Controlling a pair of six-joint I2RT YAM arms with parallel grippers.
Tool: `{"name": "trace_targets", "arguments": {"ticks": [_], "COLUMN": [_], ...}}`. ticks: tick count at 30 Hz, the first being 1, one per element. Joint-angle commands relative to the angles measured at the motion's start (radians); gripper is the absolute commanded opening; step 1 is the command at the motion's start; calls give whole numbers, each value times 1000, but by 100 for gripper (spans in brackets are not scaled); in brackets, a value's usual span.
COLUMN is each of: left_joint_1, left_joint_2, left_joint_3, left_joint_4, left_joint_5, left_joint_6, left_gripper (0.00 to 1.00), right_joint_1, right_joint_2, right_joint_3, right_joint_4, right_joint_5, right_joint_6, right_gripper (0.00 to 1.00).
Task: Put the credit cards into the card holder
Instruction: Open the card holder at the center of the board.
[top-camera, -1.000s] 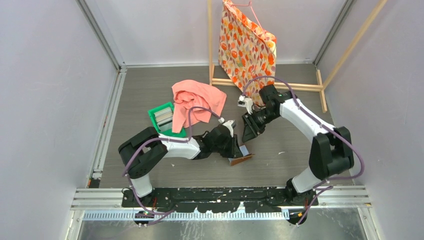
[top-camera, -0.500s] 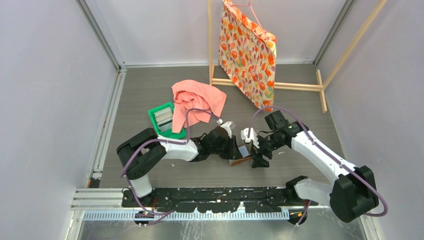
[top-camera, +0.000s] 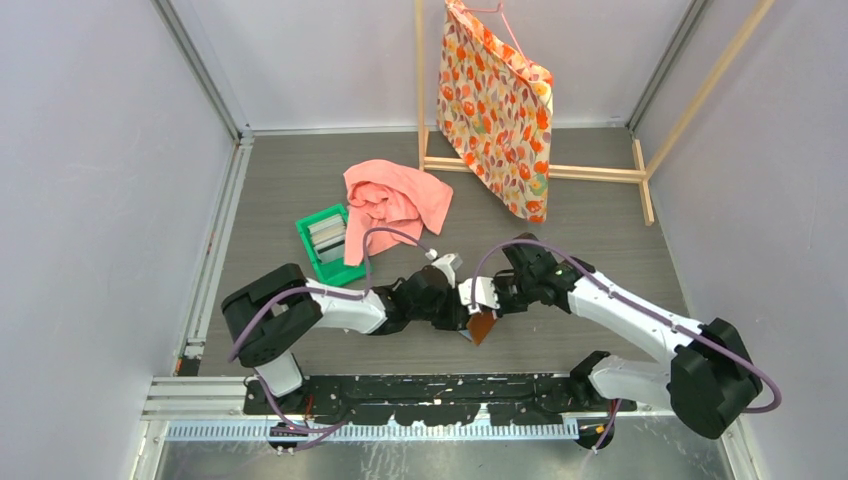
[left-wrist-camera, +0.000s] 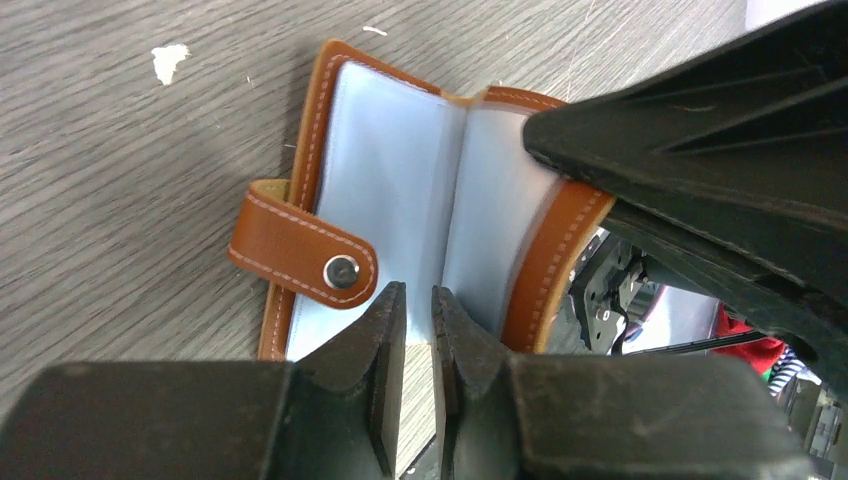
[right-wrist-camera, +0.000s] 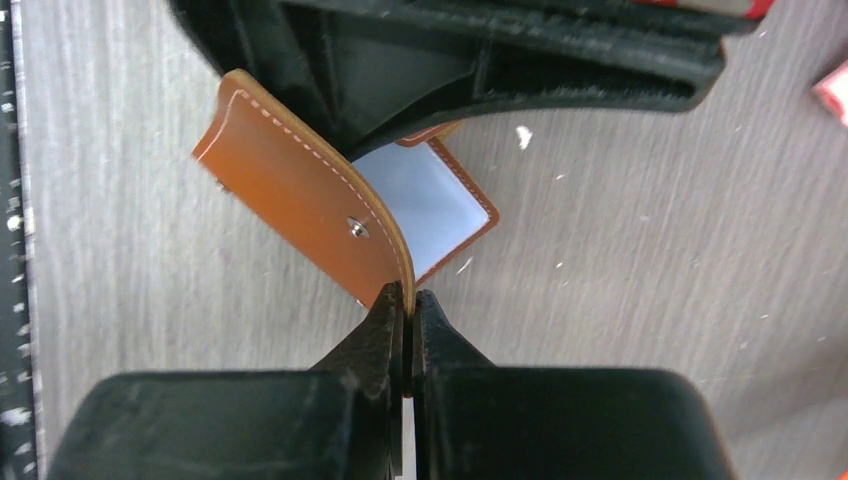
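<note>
On the table (top-camera: 600, 220) we hold the card holder (top-camera: 482, 326) open near six o'clock, left gripper (left-wrist-camera: 418, 330) slightly open at its pale pocket, right gripper (right-wrist-camera: 408, 300) clamped on its brown cover, while the credit cards (top-camera: 327, 235) lie in the green tray (top-camera: 340, 270) at ten o'clock, none loaded.

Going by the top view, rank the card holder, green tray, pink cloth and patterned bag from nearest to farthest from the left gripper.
1. The card holder, right at the fingertips of the left gripper.
2. The pink cloth and the green tray, both behind it to the left; too close to call.
3. The patterned bag, hanging at the rear right.
</note>
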Motion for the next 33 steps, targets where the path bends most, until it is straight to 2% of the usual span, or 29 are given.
{"name": "trace_targets", "arguments": {"ticks": [1,8,10,11,13,15,20,24,27,30,33], "left_joint_1": [-10,-8,-3,1,10,17,36,37,38,38,39], "left_joint_2": [-75,-183,-204,-208,-198,-167,-49,3,11,17,31], "left_joint_3": [-8,-21,-25,-25,-18,-5,34,73,90,106,130], "left_joint_4": [67,-21,-46,-57,-64,-61,16,36,37,28,21], "left_joint_5": [-30,-143,-189,-200,-207,-210,-177,-159,-165,-173,-180], "left_joint_6": [-13,15,20,21,29,44,58,65,74,83,81], "left_gripper": [17,18,19,20,21,21,21,21,21,22,23], "right_joint_1": [40,73,75,76,74,61,-32,-128,-205,-296,-344], "right_joint_2": [56,122,129,128,115,93,17,-40,-47,18,113], "right_joint_3": [19,84,92,94,97,89,125,209,254,279,319], "right_joint_4": [224,386,380,369,306,243,78,-44,-62,-84,-137], "right_joint_5": [78,64,49,42,37,35,-41,-128,-208,-401,-517], "right_joint_6": [-21,43,42,38,0,-26,49,245,475,646,765], "right_gripper": [1,1,5,11,34,49,71,74,77,77,74]}}
